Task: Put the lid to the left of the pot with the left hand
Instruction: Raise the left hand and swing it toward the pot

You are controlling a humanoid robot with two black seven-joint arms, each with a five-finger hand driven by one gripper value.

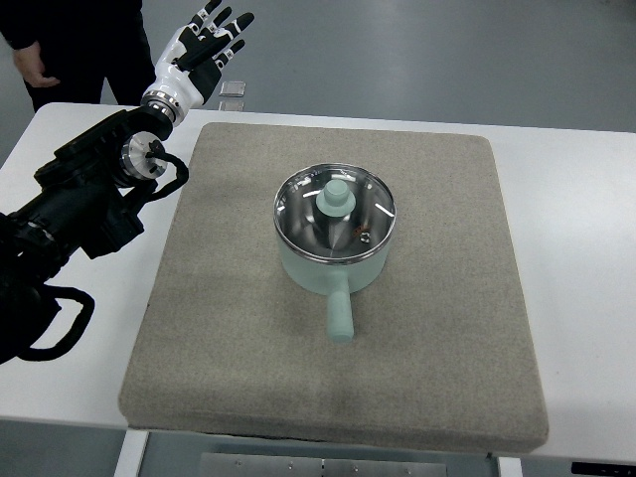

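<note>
From the top view, a pale mint-green saucepan (334, 260) with a short straight handle sits near the middle of a square grey-brown felt mat (248, 338). Its handle points toward the lower edge of the picture. A round glass lid (303, 204) with a shiny metal rim and a mint-green knob rests on top of the pot, closing it, so the lid is on the pot and not on the mat beside it. The mat lies on a white table (566, 248), and the stretch of mat left of the pot is bare.

The robot's left arm (84, 209), black with cables and a silver joint, enters from the left edge and reaches up toward the upper left corner. Its black-and-white left hand (204, 50) is raised beyond the far edge of the table, well apart from the pot and lid. The fingers (227, 25) are spread and stretched out, and they hold nothing.

At the upper left, behind the table, a person in dark clothing (89, 40) stands partly in view, one hand (35, 68) hanging at the side. A small grey square object (233, 94) lies on the floor just beyond the table's far edge.
</note>
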